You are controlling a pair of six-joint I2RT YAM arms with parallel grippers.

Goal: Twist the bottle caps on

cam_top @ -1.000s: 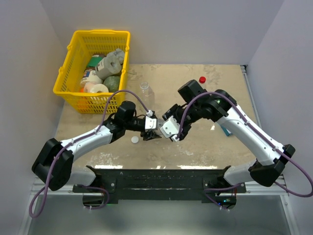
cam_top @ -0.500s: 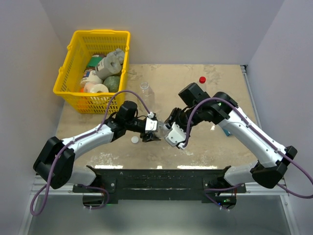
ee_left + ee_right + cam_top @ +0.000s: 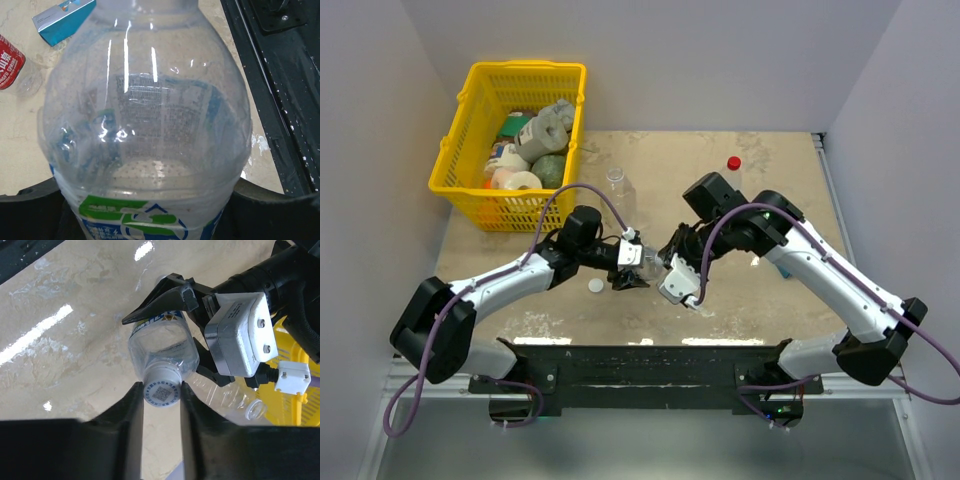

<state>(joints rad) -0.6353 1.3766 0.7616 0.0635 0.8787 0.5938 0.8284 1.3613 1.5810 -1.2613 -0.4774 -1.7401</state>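
White plastic is being pinched here: the white cap (image 3: 161,392) is caught between the two dark fingers (image 3: 134,412) of the right gripper (image 3: 161,390), which are pressed in against its sides, with the printed top turned towards the wrist camera. The cap is seated on the neck of the blue-labelled bottle (image 3: 162,352). The bottle is held on its side, its body clamped by the left gripper (image 3: 640,266), whose black fingers are closed around the label end. From the left wrist, the bottle's clear shoulder is seen filling almost the whole view. The two grippers are met nose to nose over the near middle of the marbled table (image 3: 770,300). A second pale cap (image 3: 595,286) is spotted lying just beside the left gripper, on its near side. Further back, the squarish clear bottle (image 3: 616,183) is stood upright, and the red cap (image 3: 733,163) is found near the far edge. The red-labelled bottle (image 3: 12,62) is seen standing and a blue-and-white box (image 3: 62,20) lying on the table beyond. A yellow basket (image 3: 525,68), filled with oddments, is parked at the far left corner.
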